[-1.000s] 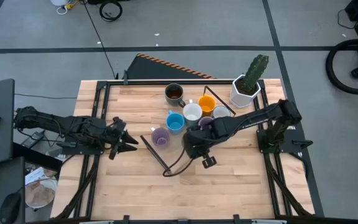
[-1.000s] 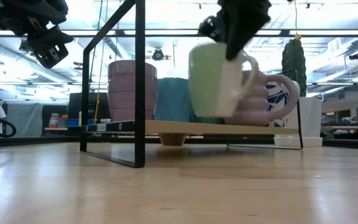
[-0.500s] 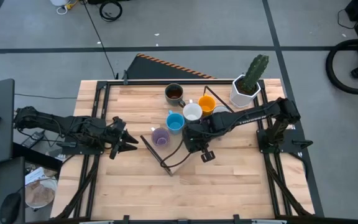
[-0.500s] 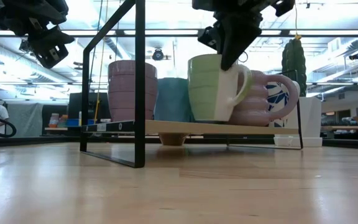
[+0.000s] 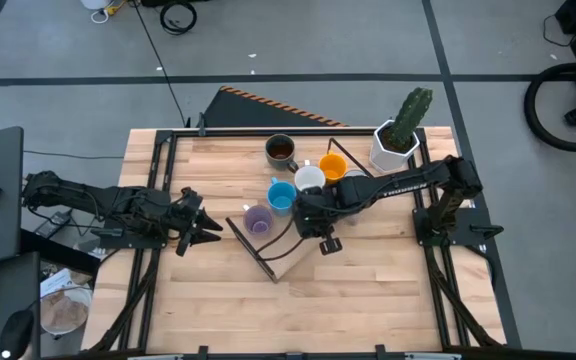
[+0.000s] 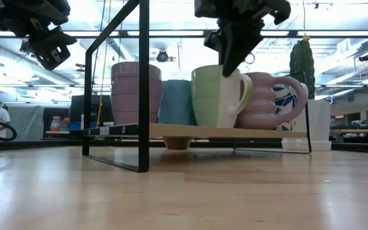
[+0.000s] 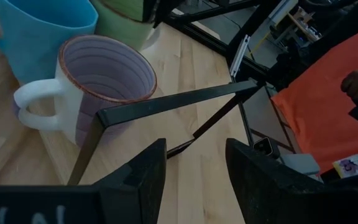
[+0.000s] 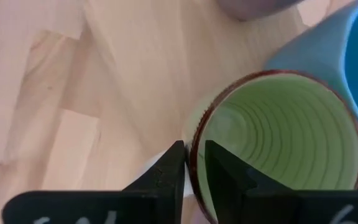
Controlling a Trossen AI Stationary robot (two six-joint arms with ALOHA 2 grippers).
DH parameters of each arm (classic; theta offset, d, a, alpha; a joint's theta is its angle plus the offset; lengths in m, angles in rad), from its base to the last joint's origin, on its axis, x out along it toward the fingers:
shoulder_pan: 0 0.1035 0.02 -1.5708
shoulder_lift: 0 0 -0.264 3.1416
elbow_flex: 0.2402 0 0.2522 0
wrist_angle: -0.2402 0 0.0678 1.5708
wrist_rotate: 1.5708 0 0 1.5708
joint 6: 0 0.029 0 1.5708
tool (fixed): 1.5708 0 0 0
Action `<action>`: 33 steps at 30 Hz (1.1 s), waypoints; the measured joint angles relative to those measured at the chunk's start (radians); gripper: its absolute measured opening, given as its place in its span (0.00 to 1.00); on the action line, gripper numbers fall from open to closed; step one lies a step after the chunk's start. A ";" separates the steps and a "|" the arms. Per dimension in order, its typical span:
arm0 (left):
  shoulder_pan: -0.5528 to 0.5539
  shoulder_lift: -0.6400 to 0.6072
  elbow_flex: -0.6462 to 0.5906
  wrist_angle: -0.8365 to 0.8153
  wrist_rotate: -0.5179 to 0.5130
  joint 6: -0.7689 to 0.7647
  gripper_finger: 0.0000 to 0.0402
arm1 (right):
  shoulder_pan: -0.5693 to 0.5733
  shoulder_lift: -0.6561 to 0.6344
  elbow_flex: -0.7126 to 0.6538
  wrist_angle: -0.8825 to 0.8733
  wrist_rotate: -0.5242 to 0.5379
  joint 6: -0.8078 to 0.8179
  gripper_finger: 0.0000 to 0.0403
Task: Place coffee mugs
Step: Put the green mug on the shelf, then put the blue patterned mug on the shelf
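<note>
Low view has the green mug standing upright on a thin wooden board under a black wire frame, handle turned toward the purple mug just behind it. The right hand comes down from above with its two fingers straddling the green mug's rim at the handle side, one inside and one outside, close to the wall; whether they pinch it or have just let go I cannot tell. Seen from the right wrist, the green mug is empty, its ribbed inside bare. Next to the green mug on the board stand a blue mug and a second purple mug, which in the left wrist view is also empty. From above, beyond the green mug are a white mug, an orange mug and a dark brown mug. A white pot with a cactus stands farther off. The left hand hovers apart from the mugs over the worktop, fingers spread and empty.
</note>
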 joint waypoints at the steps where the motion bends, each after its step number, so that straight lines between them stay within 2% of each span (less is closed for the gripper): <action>1: 0.000 0.000 0.000 0.000 0.000 0.000 0.43 | -0.002 0.002 0.000 0.000 0.000 0.003 0.18; 10: 0.000 0.000 0.000 0.000 -0.020 0.013 0.43 | -0.002 0.003 0.000 0.000 -0.001 0.028 0.24; 18: 0.000 0.000 0.000 -0.007 -0.036 0.064 0.43 | 0.004 0.002 0.034 -0.019 -0.005 0.084 0.38; 25: 0.001 0.000 0.000 -0.036 -0.036 0.026 0.43 | 0.017 0.002 0.061 -0.040 -0.001 0.110 0.50; 33: 0.001 0.000 0.000 -0.042 -0.042 -0.001 0.43 | 0.018 -0.028 0.071 -0.040 -0.009 0.122 0.55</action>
